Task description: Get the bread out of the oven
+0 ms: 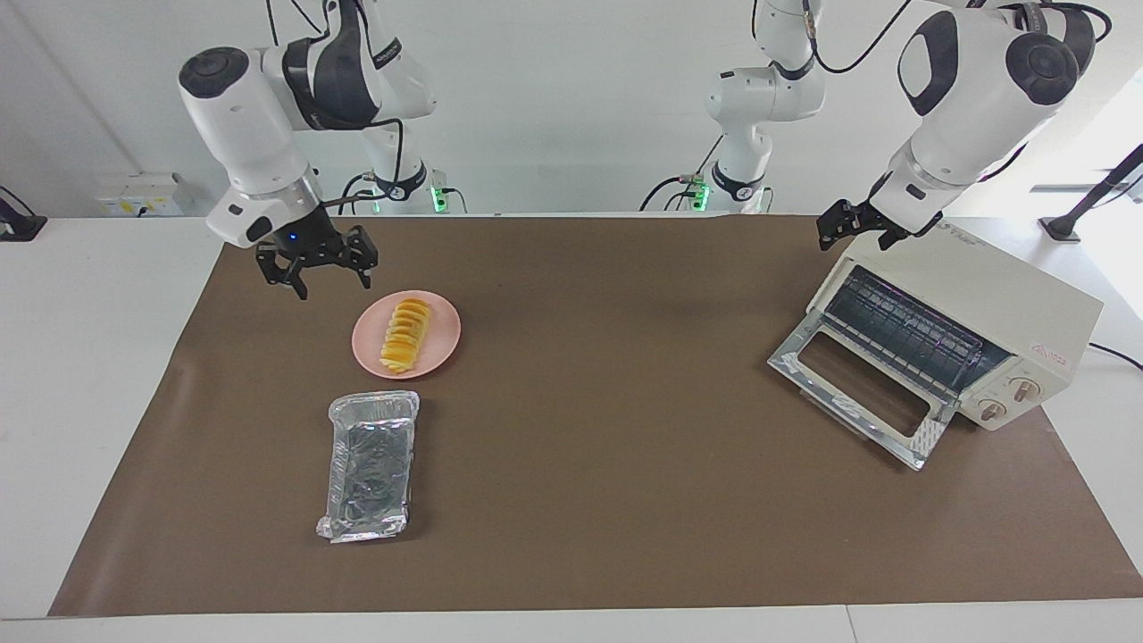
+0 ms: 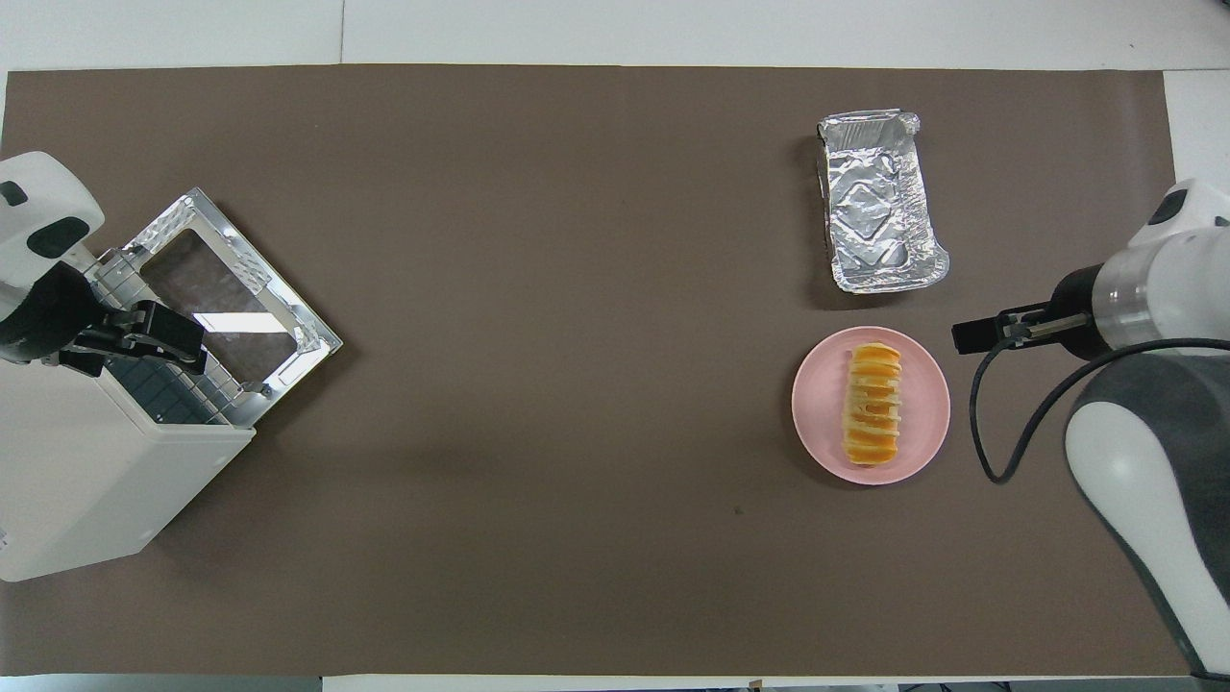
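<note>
The bread point(image 1: 406, 335) lies on a round pink plate point(image 1: 444, 346) toward the right arm's end of the table; it also shows in the overhead view point(image 2: 873, 404). The cream-white oven point(image 1: 1027, 313) stands at the left arm's end with its glass door point(image 1: 857, 384) dropped open and its wire rack bare. My right gripper point(image 1: 332, 279) hangs open and empty over the mat beside the plate, clear of the bread. My left gripper point(image 1: 855, 237) is open and empty over the oven's top front edge point(image 2: 173, 344).
A crinkled silver foil tray point(image 1: 371, 464) lies empty on the brown mat, farther from the robots than the plate point(image 2: 879, 202). The open oven door juts out onto the mat toward the table's middle.
</note>
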`<state>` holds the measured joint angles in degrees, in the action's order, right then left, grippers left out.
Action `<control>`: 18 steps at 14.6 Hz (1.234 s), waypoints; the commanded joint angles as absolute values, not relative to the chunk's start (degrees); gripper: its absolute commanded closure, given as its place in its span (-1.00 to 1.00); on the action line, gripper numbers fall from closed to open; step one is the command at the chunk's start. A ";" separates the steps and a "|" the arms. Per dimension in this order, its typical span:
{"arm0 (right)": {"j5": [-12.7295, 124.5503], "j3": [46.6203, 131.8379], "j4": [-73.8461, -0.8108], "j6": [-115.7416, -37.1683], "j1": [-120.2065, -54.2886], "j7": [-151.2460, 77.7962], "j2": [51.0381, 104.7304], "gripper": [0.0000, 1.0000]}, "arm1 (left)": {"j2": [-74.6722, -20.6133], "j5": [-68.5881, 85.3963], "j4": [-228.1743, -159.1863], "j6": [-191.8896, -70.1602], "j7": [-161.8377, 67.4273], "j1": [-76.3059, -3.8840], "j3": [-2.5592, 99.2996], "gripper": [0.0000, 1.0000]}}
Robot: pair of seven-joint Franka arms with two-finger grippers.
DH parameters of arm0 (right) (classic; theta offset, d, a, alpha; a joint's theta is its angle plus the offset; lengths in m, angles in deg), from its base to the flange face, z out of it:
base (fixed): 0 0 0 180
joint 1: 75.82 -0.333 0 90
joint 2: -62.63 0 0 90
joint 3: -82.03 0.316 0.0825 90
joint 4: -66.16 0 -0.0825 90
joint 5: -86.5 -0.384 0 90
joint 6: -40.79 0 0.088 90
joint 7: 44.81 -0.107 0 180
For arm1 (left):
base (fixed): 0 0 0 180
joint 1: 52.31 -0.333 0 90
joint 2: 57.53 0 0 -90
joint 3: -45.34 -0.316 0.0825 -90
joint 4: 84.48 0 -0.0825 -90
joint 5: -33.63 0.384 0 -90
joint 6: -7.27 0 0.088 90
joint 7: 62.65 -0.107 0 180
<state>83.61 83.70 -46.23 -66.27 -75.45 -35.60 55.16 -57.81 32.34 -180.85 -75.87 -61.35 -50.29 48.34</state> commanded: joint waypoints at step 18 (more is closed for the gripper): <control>87.03 84.31 -22.61 -41.47 -70.29 -32.68 60.96 -1.00 | -58.76 33.37 -181.16 -75.52 -60.98 -50.20 48.24 -1.00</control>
